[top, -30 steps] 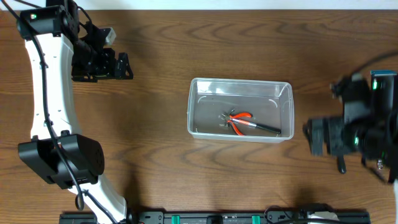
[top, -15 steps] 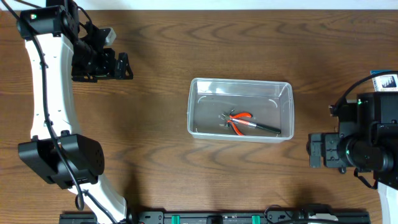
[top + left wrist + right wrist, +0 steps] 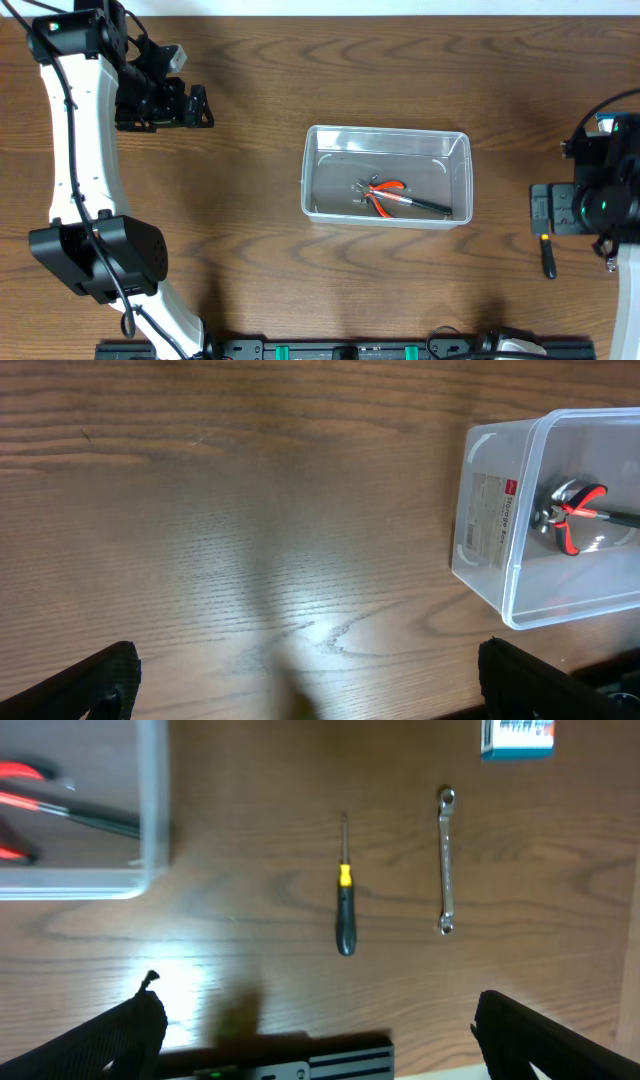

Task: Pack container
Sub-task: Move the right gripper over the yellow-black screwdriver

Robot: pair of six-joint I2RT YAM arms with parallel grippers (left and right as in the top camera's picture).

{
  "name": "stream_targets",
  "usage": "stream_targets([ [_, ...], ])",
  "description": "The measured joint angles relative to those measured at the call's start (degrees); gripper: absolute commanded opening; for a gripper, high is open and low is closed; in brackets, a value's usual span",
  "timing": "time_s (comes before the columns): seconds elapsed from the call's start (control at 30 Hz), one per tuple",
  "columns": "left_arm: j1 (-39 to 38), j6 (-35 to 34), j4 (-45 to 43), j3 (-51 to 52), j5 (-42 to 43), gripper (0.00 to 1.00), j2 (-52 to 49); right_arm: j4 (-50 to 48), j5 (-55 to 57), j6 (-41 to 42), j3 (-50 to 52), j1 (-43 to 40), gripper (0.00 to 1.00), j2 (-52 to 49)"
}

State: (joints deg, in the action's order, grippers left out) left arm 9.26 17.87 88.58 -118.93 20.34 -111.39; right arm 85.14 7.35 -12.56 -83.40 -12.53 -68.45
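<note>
The clear container [image 3: 386,129] stands mid-table, holding red-handled pliers [image 3: 386,189] and a black-handled tool [image 3: 428,205]. In the left wrist view the container [image 3: 500,510] is at the right, with the pliers [image 3: 577,512] showing through it. My left gripper [image 3: 196,105] is far off at the back left, open and empty, its fingers [image 3: 105,680] wide apart over bare wood. To the right of the container my right gripper [image 3: 541,210] is open and empty. Its wrist view shows the container's corner [image 3: 152,820] at the left.
A screwdriver [image 3: 344,895] with a black handle and yellow band lies on the table right of the container; in the overhead view the screwdriver [image 3: 547,256] is just in front of the right gripper. A silver wrench [image 3: 446,860] and a blue-and-white card pack [image 3: 516,738] lie farther right.
The right arm has drawn back to the right, away from the container, uncovering the screwdriver on the table. The left arm has not moved.
</note>
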Motion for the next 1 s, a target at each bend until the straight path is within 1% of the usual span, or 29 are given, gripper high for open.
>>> stream_targets([
  [0.1, 0.0, 0.0, -0.02, 0.0, 0.0, 0.98, 0.0, -0.22, -0.02, -0.96, 0.07, -1.62, 0.97, -1.97],
  [0.2, 0.0, 0.0, -0.02, 0.0, 0.0, 0.98, 0.0, -0.85, -0.04, -2.29, 0.22, -2.93, 0.99, -2.14],
  [0.43, 0.0, 0.0, -0.02, 0.0, 0.0, 0.98, 0.0, -0.5, -4.76, -15.13, 0.22, -3.65, 0.99, -2.14],
  [0.57, 0.0, 0.0, -0.02, 0.0, 0.0, 0.98, 0.0, -0.07, -4.42, -19.12, 0.22, -3.8, 0.99, -3.26],
  [0.8, 0.0, 0.0, -0.02, 0.0, 0.0, 0.98, 0.0, -1.64, -4.11, -16.87, 3.04, -6.05, 0.99, -7.32],
  [1.0, 0.0, 0.0, -0.02, 0.0, 0.0, 0.98, 0.0, -7.98, -3.93, -14.19, 8.63, -9.46, 0.99, -10.4],
])
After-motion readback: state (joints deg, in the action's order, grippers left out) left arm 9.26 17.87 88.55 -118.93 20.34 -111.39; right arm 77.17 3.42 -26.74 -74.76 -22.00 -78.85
